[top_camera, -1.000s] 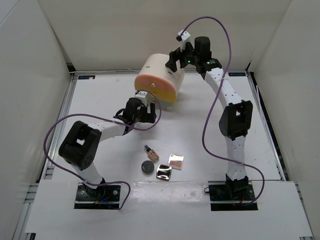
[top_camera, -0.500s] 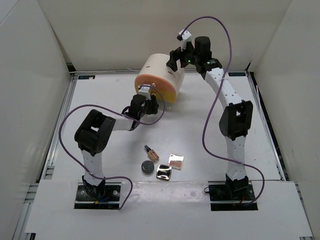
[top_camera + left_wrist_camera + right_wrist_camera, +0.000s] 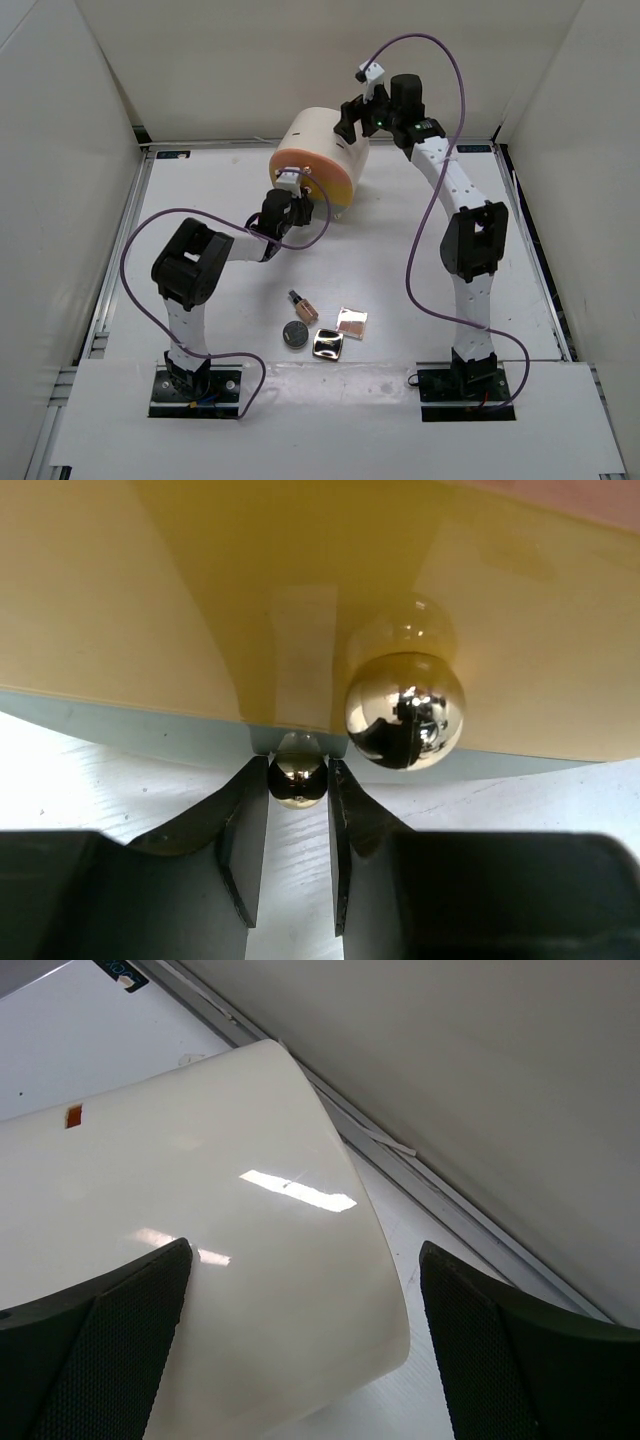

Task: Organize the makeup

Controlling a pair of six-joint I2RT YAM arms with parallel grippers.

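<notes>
The left gripper [image 3: 292, 198] pinches a small gold ball knob [image 3: 296, 782] on the grey-blue bottom drawer front. The right gripper [image 3: 305, 1255] is spread wide over the large glossy cream cylinder [image 3: 320, 140], gripping nothing. The black round compact [image 3: 295, 334] and the shiny square compact [image 3: 328, 346] lie much nearer the arm bases than the left gripper.

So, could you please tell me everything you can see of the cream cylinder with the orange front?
The cream cylinder is glossy, plastic-looking, lying on its side at the table's far middle, orange front facing the arms. Two gold ball knobs show below the orange; the left pincer is shut on the smaller knob. The right pincer, open, straddles its rear; contact unclear.
</notes>
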